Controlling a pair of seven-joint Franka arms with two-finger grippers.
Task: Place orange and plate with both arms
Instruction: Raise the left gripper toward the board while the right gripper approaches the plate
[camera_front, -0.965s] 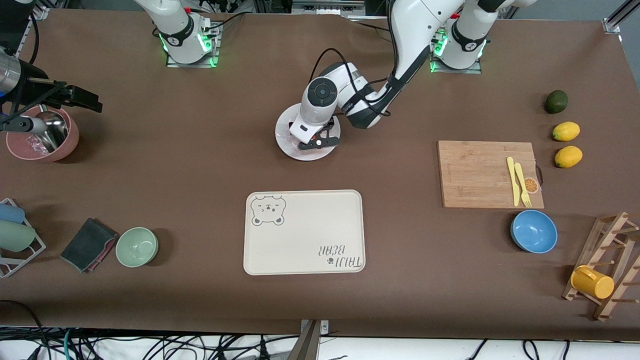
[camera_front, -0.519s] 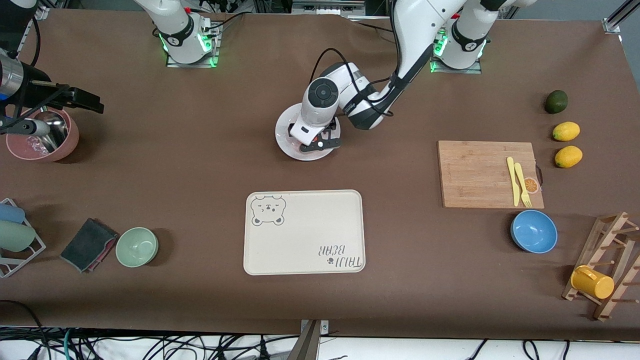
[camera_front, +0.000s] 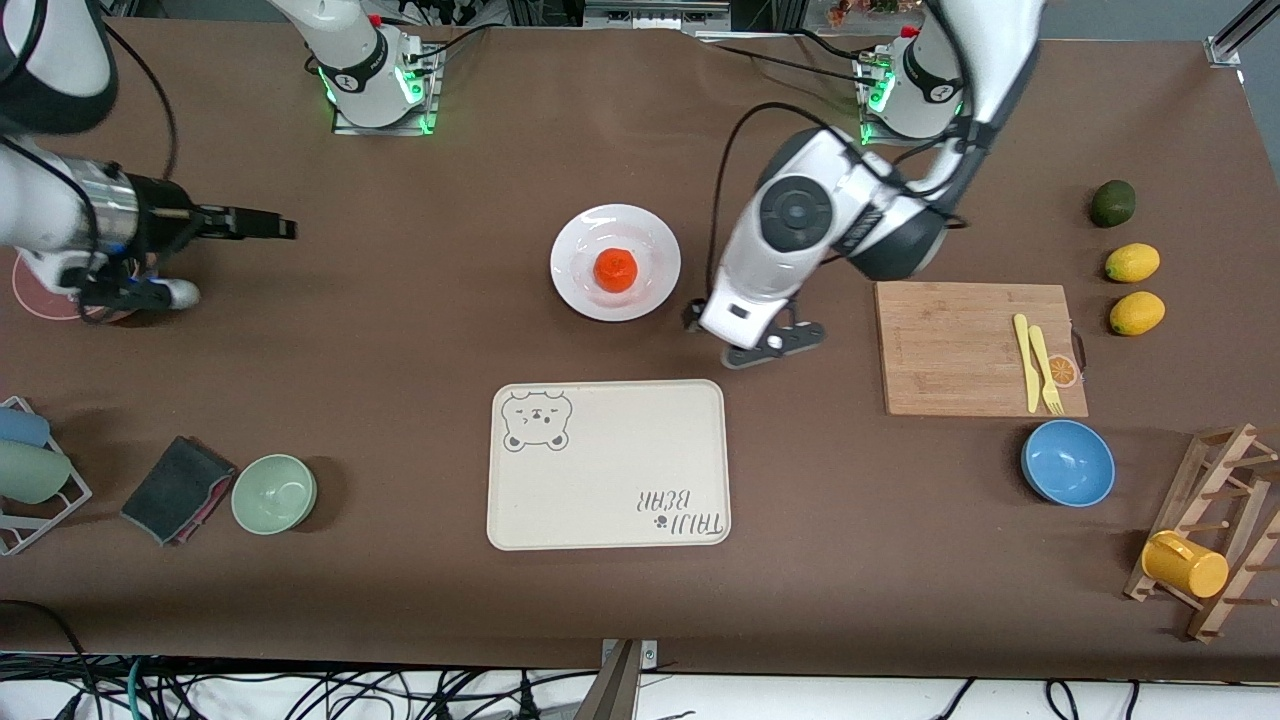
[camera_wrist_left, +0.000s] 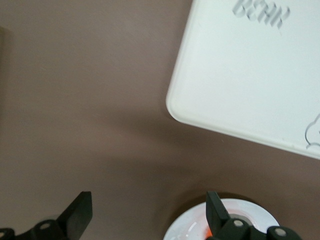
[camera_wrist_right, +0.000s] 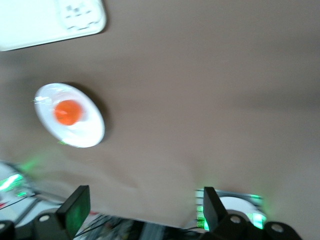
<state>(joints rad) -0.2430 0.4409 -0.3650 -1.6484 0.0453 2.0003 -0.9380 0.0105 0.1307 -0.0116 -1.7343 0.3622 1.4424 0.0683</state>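
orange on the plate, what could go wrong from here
1. The orange sits loose on the shallow plate; if the plate gets lifted or tilted toward the bear tray, the round fruit could roll off.
2. The left tool, open, hangs over bare table right beside the plate's rim, so a sideways move once lowered could knock it.
3. The right tool, open, is over the table near the right arm's end and must travel far to reach the plate.

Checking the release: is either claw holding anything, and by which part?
Nothing is held. Both claws are open and empty; the orange sits on the plate.
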